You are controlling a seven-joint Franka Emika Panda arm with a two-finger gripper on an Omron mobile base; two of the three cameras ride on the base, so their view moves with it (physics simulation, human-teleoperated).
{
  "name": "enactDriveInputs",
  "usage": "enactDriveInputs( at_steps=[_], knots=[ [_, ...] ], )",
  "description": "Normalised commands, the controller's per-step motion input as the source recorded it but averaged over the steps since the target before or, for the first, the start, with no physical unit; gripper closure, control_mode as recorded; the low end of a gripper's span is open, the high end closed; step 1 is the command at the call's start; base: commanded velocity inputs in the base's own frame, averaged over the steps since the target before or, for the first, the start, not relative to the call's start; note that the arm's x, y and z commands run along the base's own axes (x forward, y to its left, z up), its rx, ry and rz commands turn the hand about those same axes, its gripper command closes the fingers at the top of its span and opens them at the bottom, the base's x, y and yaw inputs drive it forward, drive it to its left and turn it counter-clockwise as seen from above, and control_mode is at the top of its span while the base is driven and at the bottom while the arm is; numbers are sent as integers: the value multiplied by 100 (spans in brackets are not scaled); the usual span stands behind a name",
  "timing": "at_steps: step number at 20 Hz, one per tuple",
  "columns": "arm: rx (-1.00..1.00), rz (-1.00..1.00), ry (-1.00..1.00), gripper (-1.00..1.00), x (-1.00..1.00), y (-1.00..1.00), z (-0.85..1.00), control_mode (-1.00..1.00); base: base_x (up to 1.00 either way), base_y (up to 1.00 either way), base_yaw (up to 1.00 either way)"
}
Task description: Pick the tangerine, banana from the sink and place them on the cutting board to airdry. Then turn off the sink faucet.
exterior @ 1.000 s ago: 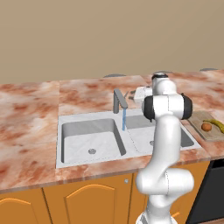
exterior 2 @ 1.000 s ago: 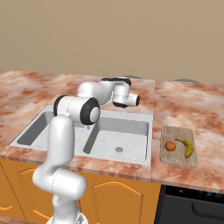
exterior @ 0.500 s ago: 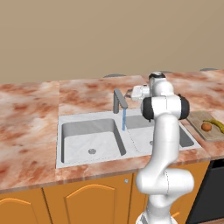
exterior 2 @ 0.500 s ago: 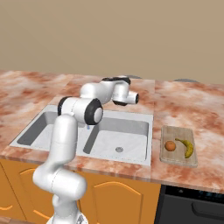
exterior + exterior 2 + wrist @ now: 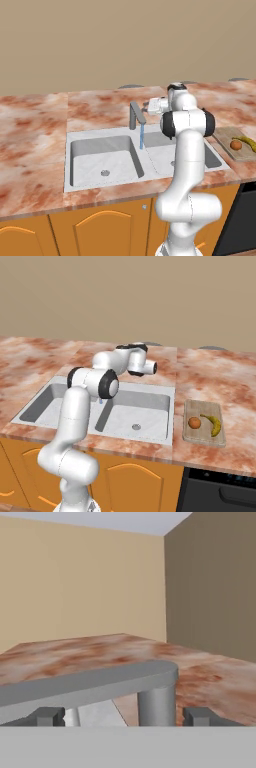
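Note:
The sink faucet point(image 5: 135, 115) stands behind the sink point(image 5: 100, 156), and a blue stream of water point(image 5: 142, 138) falls from its spout. My gripper point(image 5: 148, 105) hovers just right of the faucet top. In the hand view my gripper point(image 5: 124, 717) is open, its fingertips point(image 5: 49, 716) wide apart on either side of the faucet's grey bar point(image 5: 90, 687) and round post point(image 5: 157, 706), touching neither. The tangerine point(image 5: 194, 422) and the banana point(image 5: 215, 425) lie side by side on the cutting board point(image 5: 203, 436), right of the sink point(image 5: 135, 405).
Marbled reddish counter point(image 5: 30, 130) surrounds the sink, with a tan wall behind. Orange cabinet doors point(image 5: 75, 235) sit below. A dark appliance front point(image 5: 220, 491) is under the cutting board. My own arm point(image 5: 95, 381) reaches over the sink's left part in the right base view.
My hand has edged a little closer to the faucet. The fruit on the board and the running water are unchanged.

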Motion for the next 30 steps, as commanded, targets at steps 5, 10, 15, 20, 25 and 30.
enactDriveInputs(
  at_steps=[5,10,15,20,25,30],
  knots=[
    [0,3,0,-100,0,32,-3,-100,0,0,0],
    [0,10,0,-100,0,68,0,-100,0,0,0],
    [0,13,1,-100,7,89,0,-100,0,0,0],
    [0,11,-1,-100,-2,19,-15,-100,0,0,0],
    [0,5,-5,-100,-6,6,-10,-100,0,0,0],
    [0,1,-3,-100,-5,-44,-20,-100,0,0,0]
  ],
)
